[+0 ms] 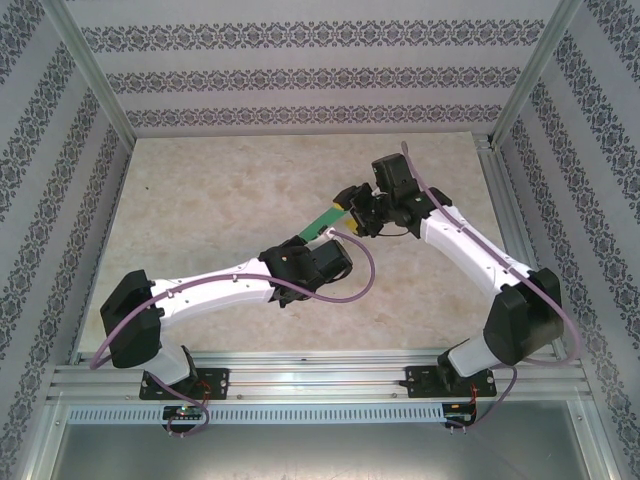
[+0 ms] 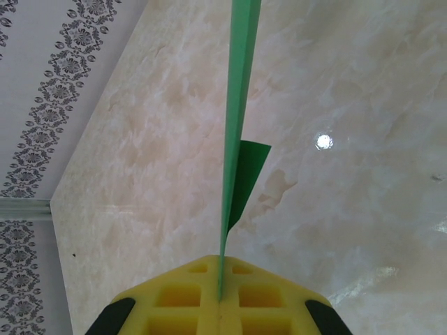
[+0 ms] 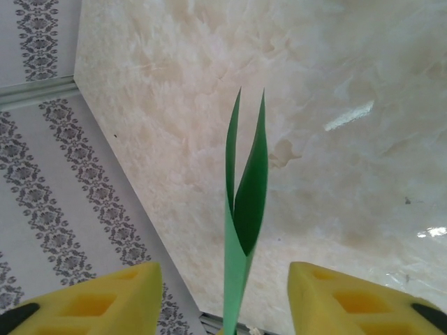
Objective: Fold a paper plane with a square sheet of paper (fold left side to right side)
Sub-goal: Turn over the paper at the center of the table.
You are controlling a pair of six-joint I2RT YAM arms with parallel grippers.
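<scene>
Pinching one end of the folded green paper point(image 2: 237, 105), the left gripper point(image 2: 220, 269) has its yellow pads pressed together. The paper stands on edge and runs away from it above the marble table point(image 2: 363, 105). From overhead, the slim strip bridges the two grippers mid-table. Further right, the right gripper point(image 3: 225, 276) stands spread, its pads point(image 3: 105, 296) clear of the paper's two parted layers between them.
</scene>
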